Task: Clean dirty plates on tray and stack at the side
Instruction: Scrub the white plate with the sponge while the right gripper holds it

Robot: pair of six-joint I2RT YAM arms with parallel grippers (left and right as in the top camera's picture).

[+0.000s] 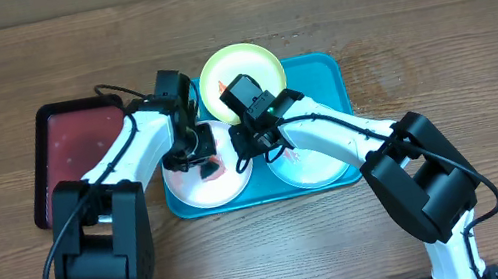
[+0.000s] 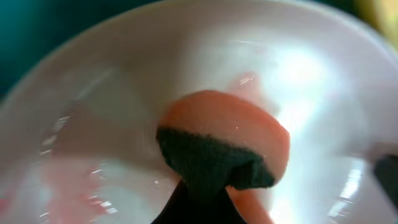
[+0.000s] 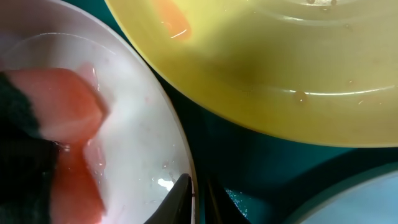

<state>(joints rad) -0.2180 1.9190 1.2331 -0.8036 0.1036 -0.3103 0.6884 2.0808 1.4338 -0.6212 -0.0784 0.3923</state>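
The white plate (image 1: 199,192) lies at the left of the teal tray (image 1: 325,74), with pink smears on it. My left gripper (image 1: 204,163) is shut on an orange sponge with a dark green scrub side (image 2: 230,137) and presses it on the white plate (image 2: 323,81). My right gripper (image 1: 243,151) is shut on that plate's right rim (image 3: 180,155), one finger inside and one outside (image 3: 196,200). The yellow-green plate (image 1: 237,68) sits at the tray's far edge with an orange smear (image 3: 171,22). The pale mint plate (image 1: 319,166) lies at the right, under my right arm.
A dark red tray (image 1: 78,148) lies on the wooden table just left of the teal tray, partly under my left arm. Both arms crowd together over the tray's left half. Bare tray floor (image 3: 249,168) shows between the plates.
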